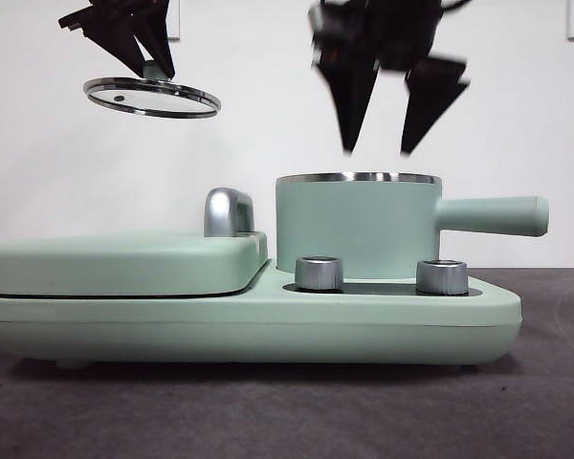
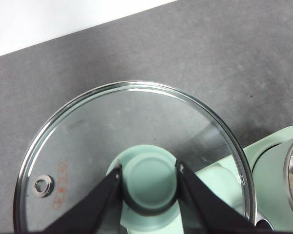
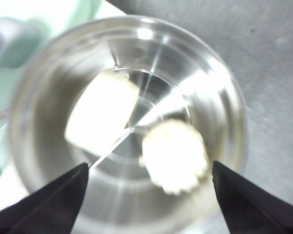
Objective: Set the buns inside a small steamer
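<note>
The small steamer [image 1: 356, 225], a mint-green pot with a steel rim and side handle, stands lidless on the right of the base. In the right wrist view both buns lie inside its steel bowl [image 3: 34, 141]: the smooth cream loaf-shaped bun [image 3: 101, 113] and the rounded pleated bun [image 3: 176, 156]. My right gripper [image 1: 377, 148] hangs open and empty just above the pot's mouth; it also shows in the right wrist view [image 3: 149, 183]. My left gripper [image 1: 148, 67] is shut on the green knob [image 2: 149, 181] of the glass lid [image 1: 151, 97], held high over the griddle, left of the pot.
The flat mint-green griddle cover [image 1: 124, 260] with a chrome handle [image 1: 228, 211] fills the left of the base [image 1: 249, 320]. Two steel dials [image 1: 319, 273] sit at the front below the pot. The dark grey table [image 1: 545, 382] lies around it.
</note>
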Action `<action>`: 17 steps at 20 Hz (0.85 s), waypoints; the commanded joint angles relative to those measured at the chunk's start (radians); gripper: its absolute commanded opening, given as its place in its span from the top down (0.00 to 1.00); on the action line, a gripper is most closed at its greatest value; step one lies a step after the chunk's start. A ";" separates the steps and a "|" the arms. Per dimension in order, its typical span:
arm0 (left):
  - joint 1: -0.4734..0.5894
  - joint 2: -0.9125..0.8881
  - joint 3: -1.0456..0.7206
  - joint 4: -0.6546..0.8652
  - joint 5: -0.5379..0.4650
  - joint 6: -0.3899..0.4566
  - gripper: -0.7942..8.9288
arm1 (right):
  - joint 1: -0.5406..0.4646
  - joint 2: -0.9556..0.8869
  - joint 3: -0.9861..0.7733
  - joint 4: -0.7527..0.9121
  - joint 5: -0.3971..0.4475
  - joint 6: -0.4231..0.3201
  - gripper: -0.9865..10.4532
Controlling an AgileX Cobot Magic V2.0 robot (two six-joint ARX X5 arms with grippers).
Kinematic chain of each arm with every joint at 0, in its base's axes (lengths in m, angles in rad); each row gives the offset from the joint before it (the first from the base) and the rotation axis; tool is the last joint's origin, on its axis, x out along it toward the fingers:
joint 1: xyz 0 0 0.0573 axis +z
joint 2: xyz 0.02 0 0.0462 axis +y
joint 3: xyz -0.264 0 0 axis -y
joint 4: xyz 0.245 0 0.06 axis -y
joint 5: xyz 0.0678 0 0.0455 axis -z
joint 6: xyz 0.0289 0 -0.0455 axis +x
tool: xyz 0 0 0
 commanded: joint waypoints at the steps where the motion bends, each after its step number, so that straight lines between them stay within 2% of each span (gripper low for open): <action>1: -0.004 0.018 0.041 0.012 0.008 -0.005 0.90 | 0.003 -0.072 0.033 -0.050 0.001 0.001 0.56; 4: -0.021 0.018 0.039 0.000 0.008 -0.016 0.90 | 0.006 -0.174 0.020 -0.163 0.007 0.001 0.56; 7: -0.054 0.018 0.039 -0.002 0.008 -0.016 0.90 | 0.019 -0.315 -0.074 -0.186 0.007 0.002 0.56; 13: -0.155 0.018 0.039 -0.005 0.008 -0.016 0.90 | 0.019 -0.767 -0.463 -0.080 0.006 0.107 0.56; 15: -0.192 0.018 0.039 -0.008 0.008 -0.017 0.90 | 0.019 -0.938 -0.588 -0.008 0.004 0.129 0.56; 17: -0.230 0.018 0.039 -0.013 0.008 -0.017 0.90 | 0.019 -1.103 -0.700 0.060 -0.009 0.117 0.56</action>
